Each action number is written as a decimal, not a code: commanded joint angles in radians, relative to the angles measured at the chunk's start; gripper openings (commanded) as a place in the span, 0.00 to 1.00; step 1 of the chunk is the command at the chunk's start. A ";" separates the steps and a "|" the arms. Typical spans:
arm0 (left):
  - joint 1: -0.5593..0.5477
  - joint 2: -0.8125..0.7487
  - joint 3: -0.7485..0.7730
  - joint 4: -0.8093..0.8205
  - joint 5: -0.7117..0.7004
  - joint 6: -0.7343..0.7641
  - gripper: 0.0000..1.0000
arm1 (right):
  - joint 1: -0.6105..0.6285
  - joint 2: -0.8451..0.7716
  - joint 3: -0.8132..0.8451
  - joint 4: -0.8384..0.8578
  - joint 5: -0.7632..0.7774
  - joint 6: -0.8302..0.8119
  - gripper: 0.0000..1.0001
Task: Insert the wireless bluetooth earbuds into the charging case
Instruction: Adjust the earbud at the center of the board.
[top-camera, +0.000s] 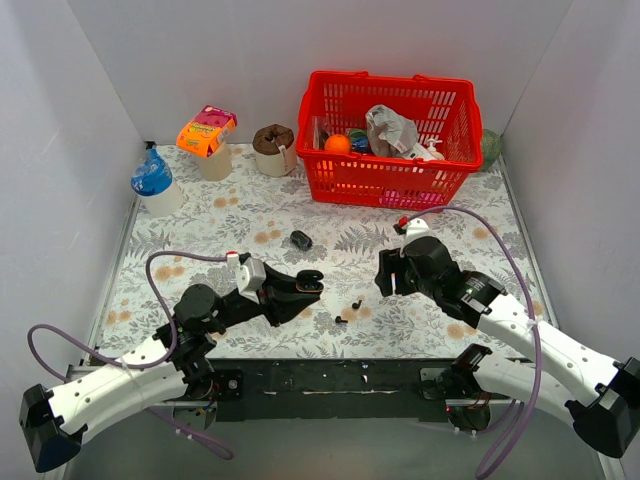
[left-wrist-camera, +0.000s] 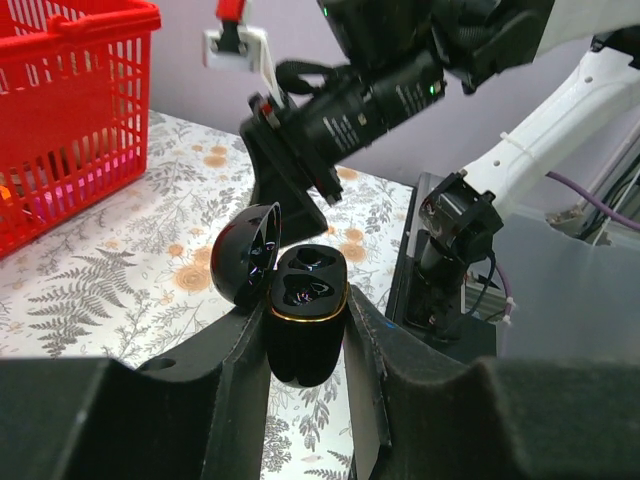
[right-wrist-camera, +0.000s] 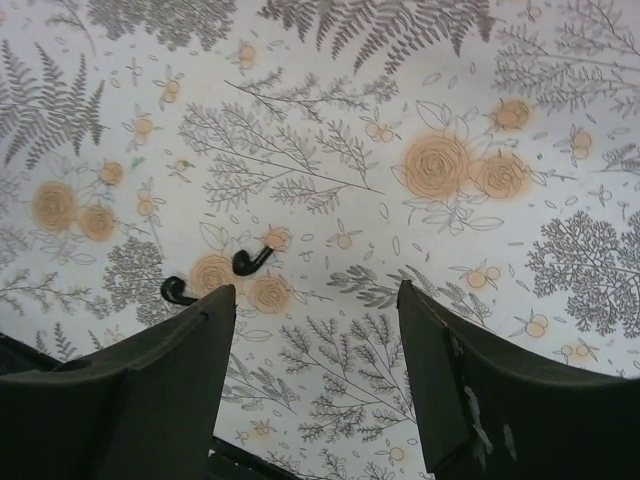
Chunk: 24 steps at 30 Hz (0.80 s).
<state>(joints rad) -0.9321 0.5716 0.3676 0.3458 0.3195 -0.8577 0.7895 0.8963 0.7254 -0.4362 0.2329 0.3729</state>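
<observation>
The black charging case (left-wrist-camera: 303, 335) has a gold rim, and its lid (left-wrist-camera: 246, 256) is swung open to the left. My left gripper (left-wrist-camera: 305, 345) is shut on it and holds it upright above the table; the same charging case (top-camera: 306, 283) and left gripper (top-camera: 300, 286) also show in the top view. The case's two wells look glossy, and what is inside them is unclear. Two black earbuds (right-wrist-camera: 250, 261) (right-wrist-camera: 177, 291) lie on the floral cloth just left of my open right gripper (right-wrist-camera: 315, 292). Its fingers hold nothing. From above, the earbuds (top-camera: 357, 303) (top-camera: 342, 319) lie between both grippers, with the right gripper (top-camera: 386, 275) just to their right.
A second black pebble-shaped case (top-camera: 300, 239) lies mid-table. A red basket (top-camera: 330, 180) full of items stands at the back. Two cups (top-camera: 211, 150) (top-camera: 275, 150) and a blue-capped bottle (top-camera: 152, 184) stand at the back left. In the left wrist view the right arm (left-wrist-camera: 360, 100) hangs close over the held case.
</observation>
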 joint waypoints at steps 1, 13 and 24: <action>0.003 -0.058 -0.025 -0.001 -0.071 -0.021 0.00 | -0.032 -0.051 -0.072 0.076 0.045 0.078 0.73; 0.003 -0.101 -0.065 -0.022 -0.115 -0.060 0.00 | -0.015 0.056 -0.138 0.122 -0.167 -0.025 0.56; 0.001 -0.070 -0.042 -0.041 -0.117 -0.066 0.00 | 0.023 0.250 -0.115 0.217 -0.257 -0.006 0.45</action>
<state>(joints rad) -0.9321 0.5053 0.3012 0.3050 0.2176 -0.9173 0.7906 1.1259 0.5907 -0.3031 0.0055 0.3656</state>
